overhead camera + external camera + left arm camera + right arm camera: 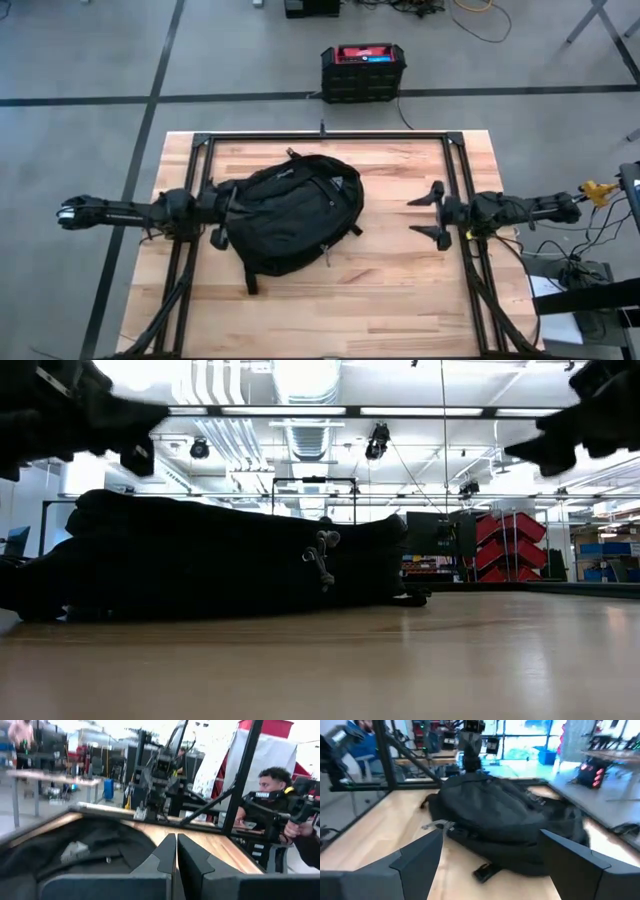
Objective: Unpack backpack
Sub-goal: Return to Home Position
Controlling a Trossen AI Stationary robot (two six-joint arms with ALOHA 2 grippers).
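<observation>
**A:** Where's your backpack (290, 215) at?
**B:** Flat mid-worktop (400, 290), a rounded black fabric lump on pale wood planks. Your left gripper (176, 840) is at its edge, fingers pinched together, empty. Right gripper (420, 215) hangs apart, fingers splayed wide.

1. The backpack (290, 212) is black all over, apart from a small whitish patch (75, 851) and silvery-grey zip pulls (322, 555).
2. The table (400, 290) is light wood with plank stripes and streaky grain. The frame (325, 137) along its edges is black.
3. Left gripper (176, 840) and right gripper (413, 216) are both dark, pretty much black.
4. The box (363, 70) is black with a red top.
5. The floor (80, 60) is grey with dark lines.
</observation>
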